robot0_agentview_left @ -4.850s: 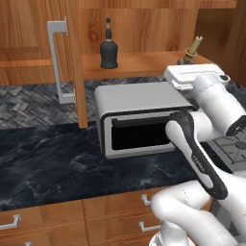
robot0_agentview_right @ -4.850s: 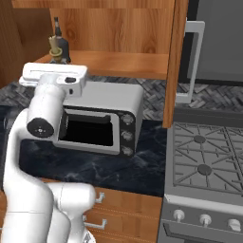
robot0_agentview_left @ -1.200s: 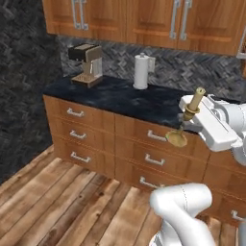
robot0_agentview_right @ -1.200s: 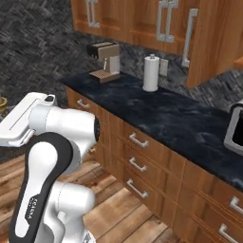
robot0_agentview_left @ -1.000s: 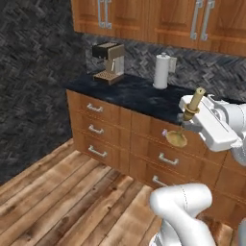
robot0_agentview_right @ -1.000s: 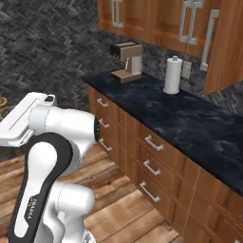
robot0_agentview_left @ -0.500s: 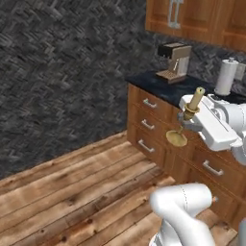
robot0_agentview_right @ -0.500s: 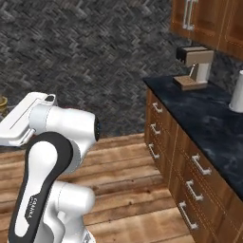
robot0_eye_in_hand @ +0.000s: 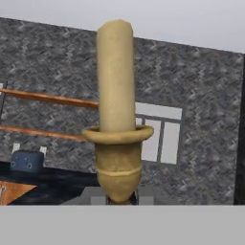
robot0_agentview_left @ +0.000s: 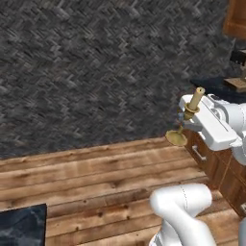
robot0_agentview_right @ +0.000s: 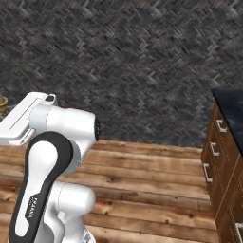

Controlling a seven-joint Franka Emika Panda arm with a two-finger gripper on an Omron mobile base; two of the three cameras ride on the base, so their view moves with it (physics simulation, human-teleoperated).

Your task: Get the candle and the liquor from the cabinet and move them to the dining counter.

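One candle (robot0_agentview_left: 194,103) in the closed hand (robot0_agentview_left: 183,116), label-free.

Grey herringbone wall (robot0_agentview_left: 96,72) above plank floor (robot0_agentview_left: 96,178).

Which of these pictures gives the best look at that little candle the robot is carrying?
The hand view: the candle stands close up, its cream stick and brass cup sharp. The left base view shows the whole candle small, tilted, with its round base, held in the claw. In the right base view I cannot make it out for certain.
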